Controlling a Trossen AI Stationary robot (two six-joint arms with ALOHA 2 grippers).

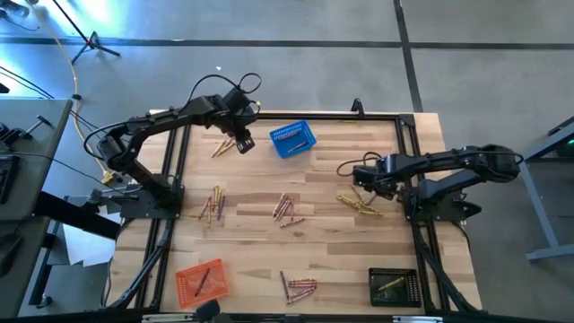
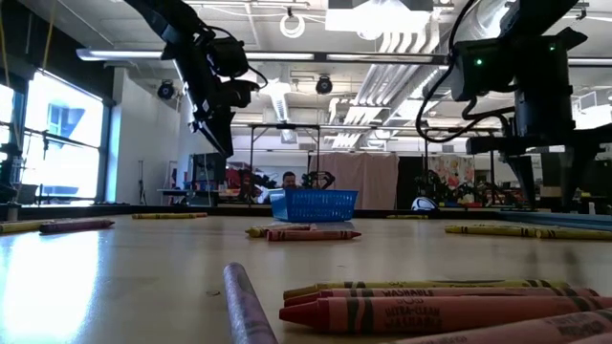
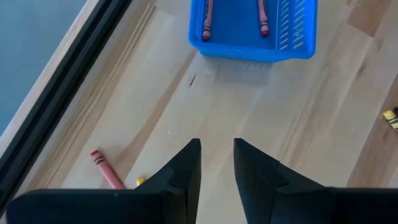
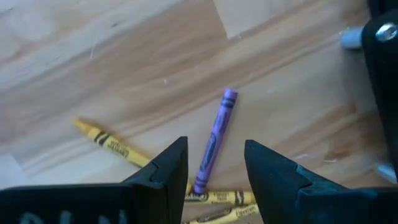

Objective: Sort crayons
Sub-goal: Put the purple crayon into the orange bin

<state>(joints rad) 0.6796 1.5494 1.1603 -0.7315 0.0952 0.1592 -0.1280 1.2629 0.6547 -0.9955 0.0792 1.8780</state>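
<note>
Directly below the right gripper (image 4: pixel 214 163), whose fingers stand apart and empty, a purple crayon (image 4: pixel 214 139) lies on the table (image 1: pixel 359 247) with its long axis running lengthwise through the gap, while the left gripper (image 3: pixel 216 163), empty and parted, hovers near the blue basket (image 3: pixel 252 51).

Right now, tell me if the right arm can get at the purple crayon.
Probably yes: the right gripper hangs open directly over the purple crayon, nothing covering it, though yellow crayons lie close.
</note>
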